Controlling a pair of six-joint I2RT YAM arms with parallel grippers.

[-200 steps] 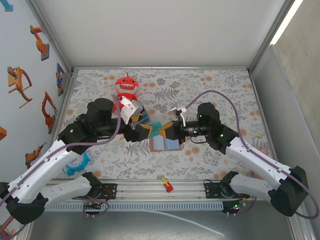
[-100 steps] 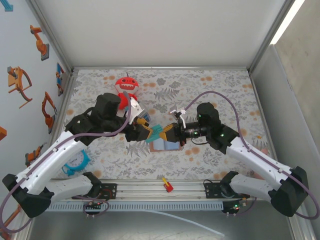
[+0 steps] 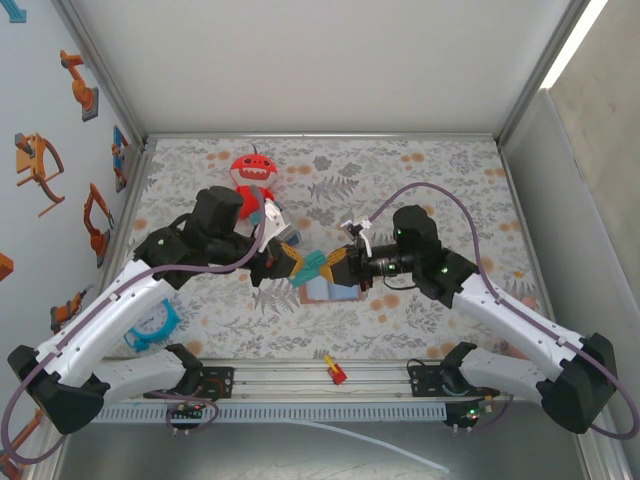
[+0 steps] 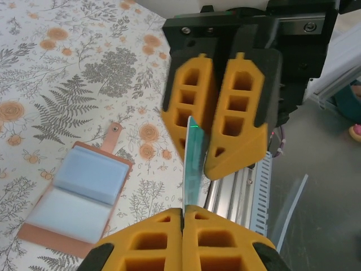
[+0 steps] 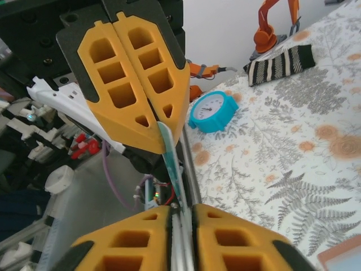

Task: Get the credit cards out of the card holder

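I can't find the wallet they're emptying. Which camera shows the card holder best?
The left wrist view: the card holder lies open and unobstructed. From above it is small and partly hidden; the right wrist view catches one corner.

The table (image 3: 430, 170) has a floral cover. The card holder (image 3: 330, 290) lies open and flat on it near the middle. 1 red plush toy (image 3: 254, 172) sits toward the far side. 1 teal clock (image 3: 155, 325) lies near the left edge, with a black-and-white striped thing (image 5: 280, 63) near it.
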